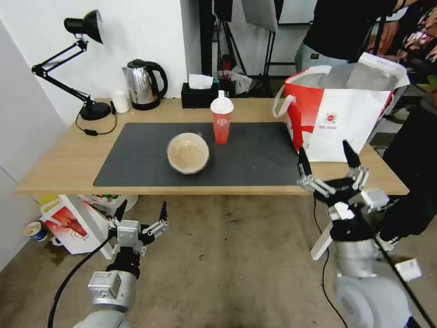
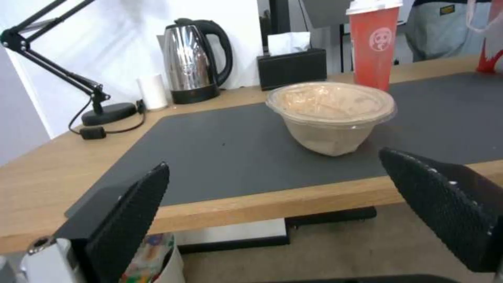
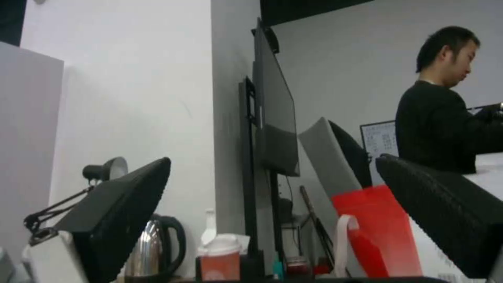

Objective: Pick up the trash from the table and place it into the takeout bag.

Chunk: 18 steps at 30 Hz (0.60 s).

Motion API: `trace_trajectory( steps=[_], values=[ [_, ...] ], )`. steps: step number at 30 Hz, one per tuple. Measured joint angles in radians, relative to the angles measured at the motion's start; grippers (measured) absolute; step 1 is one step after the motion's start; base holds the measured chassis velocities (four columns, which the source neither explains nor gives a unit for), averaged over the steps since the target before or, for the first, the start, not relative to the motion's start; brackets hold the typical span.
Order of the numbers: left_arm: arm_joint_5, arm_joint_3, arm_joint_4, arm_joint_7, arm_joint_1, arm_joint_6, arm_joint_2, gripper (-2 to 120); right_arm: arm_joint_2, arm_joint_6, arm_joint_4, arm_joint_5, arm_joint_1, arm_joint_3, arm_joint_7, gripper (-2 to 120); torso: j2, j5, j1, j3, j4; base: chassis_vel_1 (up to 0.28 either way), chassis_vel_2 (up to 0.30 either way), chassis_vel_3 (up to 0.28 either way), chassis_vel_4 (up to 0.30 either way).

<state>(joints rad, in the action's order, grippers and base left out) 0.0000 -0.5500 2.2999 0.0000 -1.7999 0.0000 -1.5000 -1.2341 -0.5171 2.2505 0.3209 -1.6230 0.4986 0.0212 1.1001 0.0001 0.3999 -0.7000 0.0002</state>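
The domed bowl (image 1: 188, 153) sits on the bench (image 1: 68, 159) ahead of the left tool (image 1: 142, 214), wide open and empty, nearer than the equally empty, spread right tool (image 1: 327, 160).

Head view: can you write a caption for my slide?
Two open pincers, left and right, wait before a table with bowl, cup and bag.

Looks like an office or lab corner set up for robot testing: a light-wood table (image 1: 63, 159) with a dark grey mat (image 1: 136, 159), a black desk lamp (image 1: 75, 59), steel kettle (image 1: 142, 84) and tissue box (image 1: 199, 93), then tripod stands (image 1: 271, 50) behind, a big dark screen (image 3: 275, 114), plain white walls and bare concrete floor.
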Motion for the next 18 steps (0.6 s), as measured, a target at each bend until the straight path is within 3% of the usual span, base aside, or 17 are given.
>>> trace_trajectory(
  steps=[9, 18],
  values=[
    [0.0, 0.0, 0.0, 0.0, 0.0, 0.0, 0.0, 100, -0.01, -0.129, -0.073, -0.079, -0.077, -0.044, -0.051, 100, 0.0, -0.0001, 0.0, 0.0, -0.0001, 0.0, 0.0, 0.0, 0.0],
    [0.0, 0.0, 0.0, 0.0, 0.0, 0.0, 0.0, 100, -0.023, -0.159, -0.097, -0.118, -0.103, -0.117, -0.071, 100, 0.0, -0.0001, 0.0, 0.0, -0.0001, 0.0, 0.0, 0.0, 0.0]
  ],
)
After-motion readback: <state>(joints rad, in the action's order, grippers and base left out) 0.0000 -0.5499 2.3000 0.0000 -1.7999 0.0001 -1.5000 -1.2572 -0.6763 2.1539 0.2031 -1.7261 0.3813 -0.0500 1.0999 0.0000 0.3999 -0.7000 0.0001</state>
